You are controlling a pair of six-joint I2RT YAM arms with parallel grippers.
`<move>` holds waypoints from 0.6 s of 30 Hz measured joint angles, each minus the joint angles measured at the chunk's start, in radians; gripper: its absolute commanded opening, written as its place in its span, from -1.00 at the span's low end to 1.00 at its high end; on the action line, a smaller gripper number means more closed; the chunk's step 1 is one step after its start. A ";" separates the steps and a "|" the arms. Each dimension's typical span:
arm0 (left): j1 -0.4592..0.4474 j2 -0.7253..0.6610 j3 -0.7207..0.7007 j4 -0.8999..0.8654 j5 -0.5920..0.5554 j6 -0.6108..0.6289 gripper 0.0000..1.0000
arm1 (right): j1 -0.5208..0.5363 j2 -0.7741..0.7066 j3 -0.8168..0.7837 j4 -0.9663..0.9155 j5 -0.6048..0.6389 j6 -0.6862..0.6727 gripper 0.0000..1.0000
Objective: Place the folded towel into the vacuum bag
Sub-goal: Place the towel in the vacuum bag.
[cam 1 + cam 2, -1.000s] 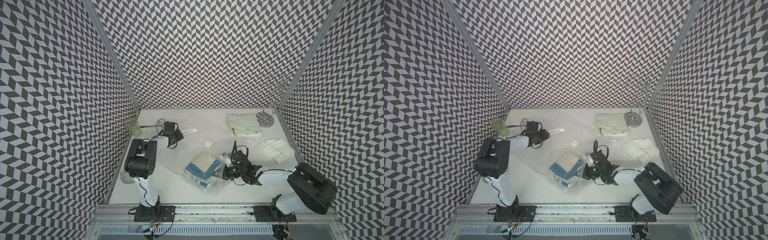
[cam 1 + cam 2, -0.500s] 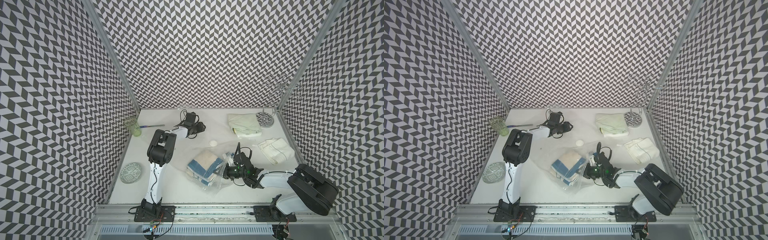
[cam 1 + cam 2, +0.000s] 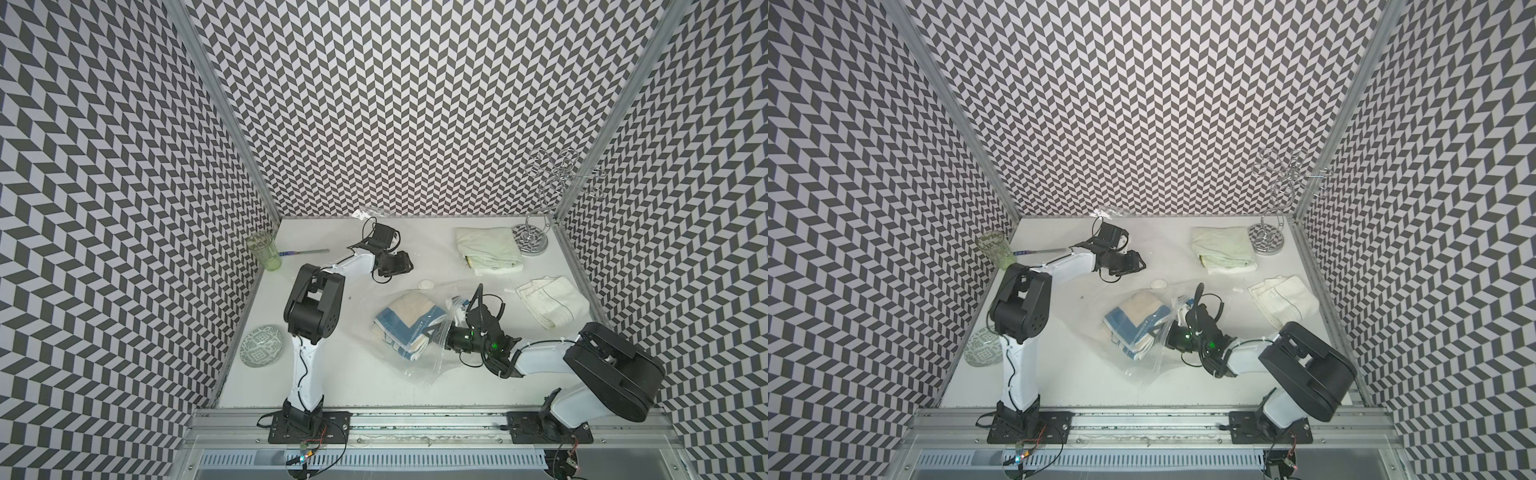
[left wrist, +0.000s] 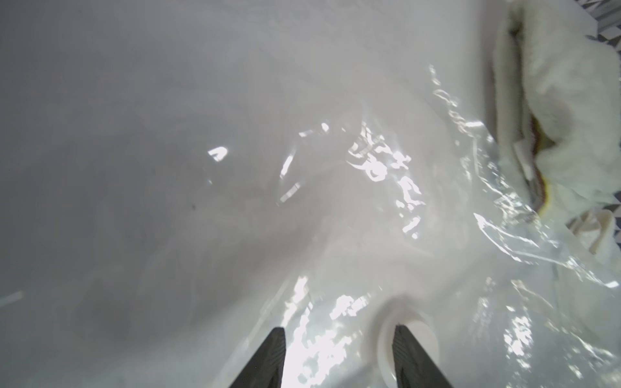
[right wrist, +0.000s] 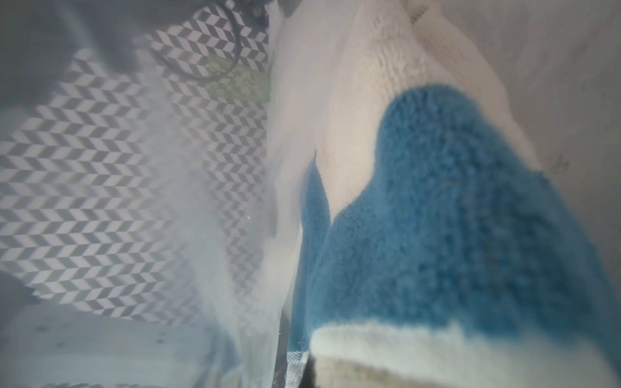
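The towel (image 3: 409,326) is held in the shut right gripper (image 3: 434,332), lying straight ahead of it inside the bag (image 3: 415,370); the left gripper (image 4: 339,331) is seen half open, empty, farther off.

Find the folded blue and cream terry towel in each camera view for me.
Both top views: the blue and cream towel lies mid-table inside the clear plastic vacuum bag.
Left wrist: not in it.
Right wrist: close up, filling much of the picture.
Shared landmark: the round white valve, in both top views and the left wrist.
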 measured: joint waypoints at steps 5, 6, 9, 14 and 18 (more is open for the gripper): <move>-0.119 -0.257 -0.045 -0.021 0.062 0.016 0.25 | 0.000 -0.017 -0.013 0.005 -0.014 -0.029 -1.00; -0.148 -0.289 -0.038 -0.025 0.076 0.027 0.28 | 0.000 -0.015 -0.015 0.008 -0.018 -0.032 -1.00; -0.225 -0.304 0.006 -0.065 0.094 0.069 0.30 | 0.000 -0.002 -0.016 0.019 -0.031 -0.034 -1.00; -0.322 -0.230 0.085 -0.206 0.016 0.158 0.31 | 0.000 0.003 -0.016 0.026 -0.044 -0.036 -1.00; -0.359 -0.191 0.090 -0.293 -0.060 0.214 0.31 | 0.000 0.003 -0.016 0.030 -0.051 -0.037 -1.00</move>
